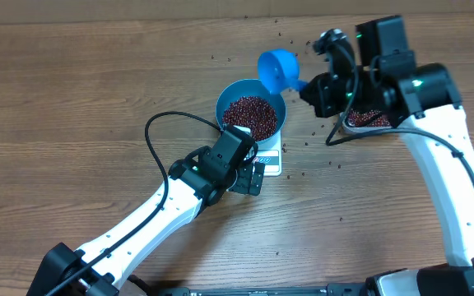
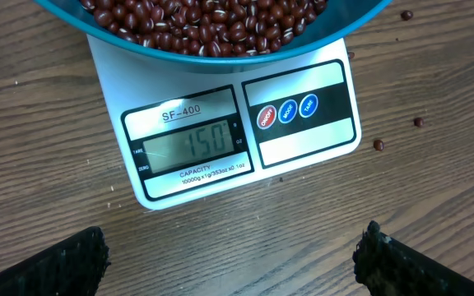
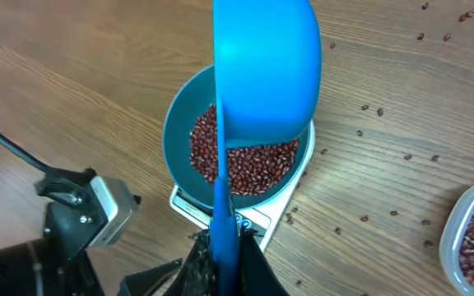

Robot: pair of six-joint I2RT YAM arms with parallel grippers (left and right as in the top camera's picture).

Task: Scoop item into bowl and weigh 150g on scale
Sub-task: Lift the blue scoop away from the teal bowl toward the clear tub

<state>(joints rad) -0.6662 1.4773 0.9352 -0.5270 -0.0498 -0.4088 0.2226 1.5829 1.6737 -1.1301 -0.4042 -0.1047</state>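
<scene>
The blue scoop, pinched by its handle in the right fingers, hangs tipped beside the bowl of beans, handle running back toward that arm. The bowl sits on the scale, which reads 150. The left fingers gape empty before its panel.

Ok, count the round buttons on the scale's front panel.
3, in a row to the right of the display on the scale: red button at the left, blue button in the middle, second blue button at the right. None looks hidden.
</scene>
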